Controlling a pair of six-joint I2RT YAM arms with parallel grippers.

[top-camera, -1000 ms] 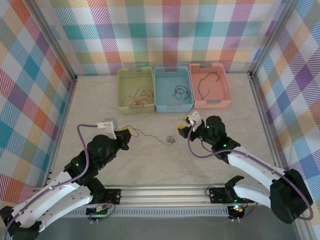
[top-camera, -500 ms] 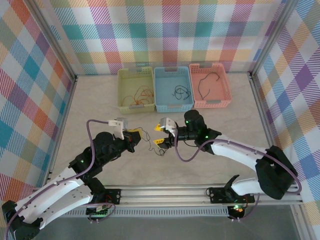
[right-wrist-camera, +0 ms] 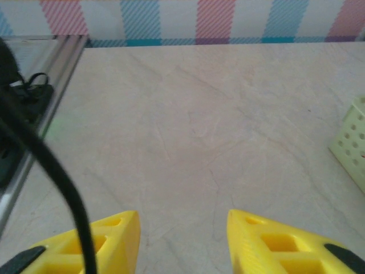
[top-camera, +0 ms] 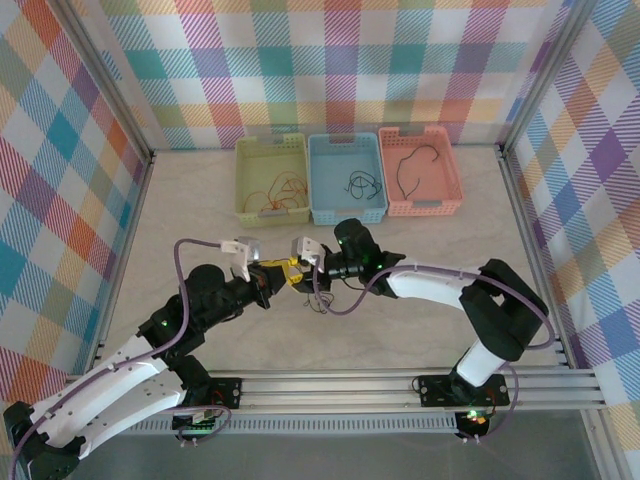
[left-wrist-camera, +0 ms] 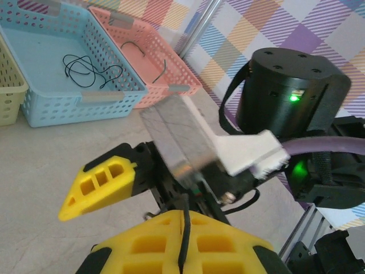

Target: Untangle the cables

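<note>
Black cable [left-wrist-camera: 183,245]: thin, light and limp, likely to slip. It is pinched in the closed left end effector [top-camera: 275,276], and its slack droops toward the bench [top-camera: 430,250].
Best hold: probably the free wire just beside that pinch.
Right end effector [right-wrist-camera: 182,234]: fingers apart, nothing between them.
Arms: both raised, tips meeting mid-bench.

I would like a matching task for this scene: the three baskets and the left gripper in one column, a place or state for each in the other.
1 green basket
2 blue basket
3 pink basket
4 left gripper

A shut on a thin black cable
B middle of the row
C holds orange-red cables
D right end of the row

Pairs: 1-C, 2-B, 3-D, 4-A
</note>
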